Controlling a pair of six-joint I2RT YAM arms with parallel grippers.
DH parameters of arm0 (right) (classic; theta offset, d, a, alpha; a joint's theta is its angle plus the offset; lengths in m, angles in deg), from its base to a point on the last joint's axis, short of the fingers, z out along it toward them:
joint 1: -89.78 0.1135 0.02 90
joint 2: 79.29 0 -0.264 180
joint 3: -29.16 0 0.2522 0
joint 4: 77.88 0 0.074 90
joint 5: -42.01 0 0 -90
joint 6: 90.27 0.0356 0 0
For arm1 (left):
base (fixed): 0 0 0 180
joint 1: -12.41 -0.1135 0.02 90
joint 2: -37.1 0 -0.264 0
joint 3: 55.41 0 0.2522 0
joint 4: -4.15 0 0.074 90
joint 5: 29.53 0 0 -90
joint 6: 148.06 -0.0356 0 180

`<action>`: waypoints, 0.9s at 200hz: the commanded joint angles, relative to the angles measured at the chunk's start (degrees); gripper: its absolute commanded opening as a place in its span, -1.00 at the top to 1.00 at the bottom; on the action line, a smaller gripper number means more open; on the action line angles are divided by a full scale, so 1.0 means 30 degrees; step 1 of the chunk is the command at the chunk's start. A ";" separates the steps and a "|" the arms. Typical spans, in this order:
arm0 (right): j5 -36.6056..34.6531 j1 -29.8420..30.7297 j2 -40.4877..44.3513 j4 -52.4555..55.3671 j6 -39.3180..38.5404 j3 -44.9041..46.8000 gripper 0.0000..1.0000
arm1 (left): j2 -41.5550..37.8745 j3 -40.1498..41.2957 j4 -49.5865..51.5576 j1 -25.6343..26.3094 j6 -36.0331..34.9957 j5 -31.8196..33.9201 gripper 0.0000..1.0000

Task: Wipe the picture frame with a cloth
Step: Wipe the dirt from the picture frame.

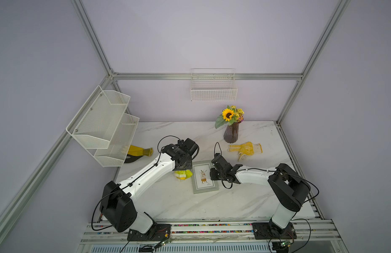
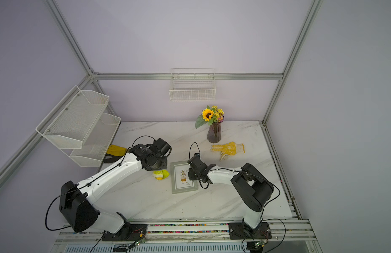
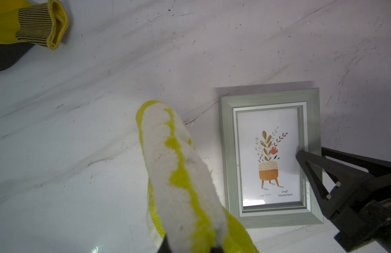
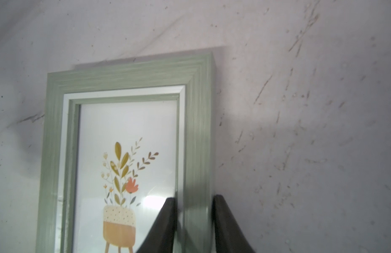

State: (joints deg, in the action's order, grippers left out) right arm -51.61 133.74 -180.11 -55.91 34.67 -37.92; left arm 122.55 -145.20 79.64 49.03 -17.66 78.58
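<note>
The grey-green frame (image 3: 269,157) (white mat, potted-plant print) is laid flat mid-counter (image 1: 190,203); "4"x6" 10cmx15cm" is printed on it. Its side rail is pinched by the right tool (image 4: 193,208). Beside it, the yellow-green cloth (image 3: 179,175) is clamped in the left tool (image 3: 190,248).

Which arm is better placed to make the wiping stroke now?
Left. The left gripper holds the cloth beside the picture frame; the right gripper is clamped on the frame's edge, probably steadying it.

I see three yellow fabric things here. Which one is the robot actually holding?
The yellow-green cloth with the white patch, pinched in the left claw beside the picture frame. The dotted glove and the yellow-and-black glove lie untouched.
</note>
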 commanded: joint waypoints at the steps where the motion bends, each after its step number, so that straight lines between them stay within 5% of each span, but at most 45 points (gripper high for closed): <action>1: -0.0139 -0.0060 -0.0774 0.1507 0.0173 -0.0143 0.42 | 0.0131 -0.1276 -0.1663 -0.0235 -0.0976 -0.0111 1.00; 80: -0.0141 -0.0062 -0.0907 0.1490 0.1295 -0.0215 0.39 | 0.5574 -0.5716 -0.7795 -0.1276 -0.2708 -0.3637 1.00; 115: -0.0392 -0.0057 -0.0870 0.1551 0.1653 -0.0239 0.39 | 0.9579 -0.8483 -0.8070 -0.1412 -0.2642 -0.7696 1.00; 180: -0.0482 -0.0062 -0.0980 0.1543 0.1822 -0.0438 0.38 | 1.0426 -0.7040 -0.7194 -0.1367 -0.1359 -0.8332 1.00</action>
State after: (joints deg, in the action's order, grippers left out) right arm -52.55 133.74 -181.00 -55.02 38.49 -39.21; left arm 155.59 -167.32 56.74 45.05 -23.65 55.54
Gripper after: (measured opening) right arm 0.314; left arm 0.070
